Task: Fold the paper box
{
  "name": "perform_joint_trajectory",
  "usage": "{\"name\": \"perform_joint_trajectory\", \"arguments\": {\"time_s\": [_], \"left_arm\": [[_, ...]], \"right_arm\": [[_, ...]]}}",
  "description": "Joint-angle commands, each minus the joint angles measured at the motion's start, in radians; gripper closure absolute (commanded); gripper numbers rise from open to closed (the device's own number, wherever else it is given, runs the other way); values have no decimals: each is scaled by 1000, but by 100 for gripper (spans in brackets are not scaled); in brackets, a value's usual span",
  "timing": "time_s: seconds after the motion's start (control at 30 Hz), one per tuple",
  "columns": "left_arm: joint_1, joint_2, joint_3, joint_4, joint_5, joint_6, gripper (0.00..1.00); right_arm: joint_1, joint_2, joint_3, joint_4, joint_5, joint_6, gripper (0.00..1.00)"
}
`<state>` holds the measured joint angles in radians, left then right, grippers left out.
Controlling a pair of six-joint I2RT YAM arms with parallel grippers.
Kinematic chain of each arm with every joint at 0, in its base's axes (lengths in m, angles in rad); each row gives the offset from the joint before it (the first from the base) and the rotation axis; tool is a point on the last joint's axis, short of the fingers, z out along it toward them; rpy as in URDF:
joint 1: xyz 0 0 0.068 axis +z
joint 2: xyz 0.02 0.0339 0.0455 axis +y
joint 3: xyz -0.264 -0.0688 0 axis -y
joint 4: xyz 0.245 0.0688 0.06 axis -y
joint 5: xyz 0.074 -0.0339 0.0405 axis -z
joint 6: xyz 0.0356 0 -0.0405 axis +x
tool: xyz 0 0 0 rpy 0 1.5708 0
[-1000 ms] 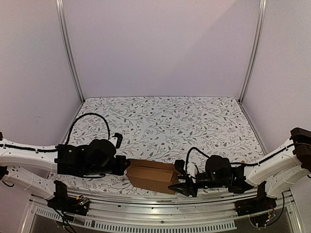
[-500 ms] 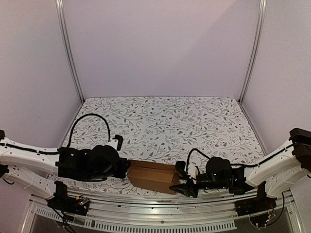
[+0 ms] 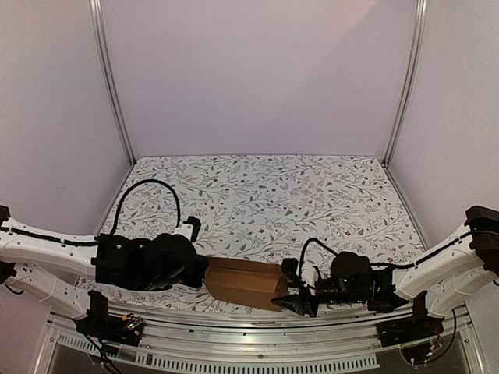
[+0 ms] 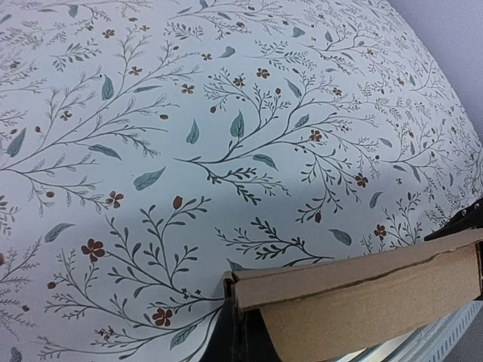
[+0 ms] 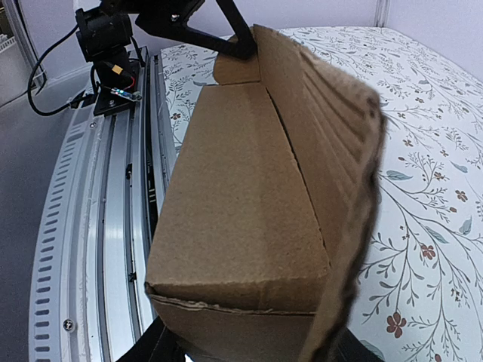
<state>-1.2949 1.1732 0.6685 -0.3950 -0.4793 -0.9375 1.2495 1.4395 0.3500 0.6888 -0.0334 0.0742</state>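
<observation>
The paper box [image 3: 243, 282], a small oblong brown cardboard box, lies near the table's front edge between my two grippers. My left gripper [image 3: 204, 269] is at its left end. In the left wrist view its dark fingers [image 4: 240, 332] are together on a thin cardboard edge at the box's corner [image 4: 362, 294]. My right gripper [image 3: 293, 294] is at the right end. In the right wrist view the box [image 5: 241, 211] fills the space between the two fingers, with a side flap [image 5: 332, 151] standing up on the right. The left gripper [image 5: 226, 34] shows at the box's far end.
The floral tablecloth [image 3: 265, 195] covers the table. A metal rail [image 3: 249, 331] runs along the front edge right beside the box, and also shows in the right wrist view [image 5: 83, 226]. White walls and aluminium posts [image 3: 109, 78] close in the back and sides.
My left arm has turned slightly at the box's left end. The box and my right gripper have hardly moved.
</observation>
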Motion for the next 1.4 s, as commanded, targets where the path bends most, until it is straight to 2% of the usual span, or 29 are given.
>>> {"name": "perform_joint_trajectory", "arguments": {"time_s": [0.0,1.07,1.37], "left_arm": [[-29,38,-25,-182,67,28,100],[-30,125,78,-198,58,135,100],[-36,144,83,-170,113,87,100]], "right_arm": [[-14,-21,0,-27,119,7,77],[-11,-44,-6,-31,110,1,75],[-9,-44,-6,-32,115,3,75]]}}
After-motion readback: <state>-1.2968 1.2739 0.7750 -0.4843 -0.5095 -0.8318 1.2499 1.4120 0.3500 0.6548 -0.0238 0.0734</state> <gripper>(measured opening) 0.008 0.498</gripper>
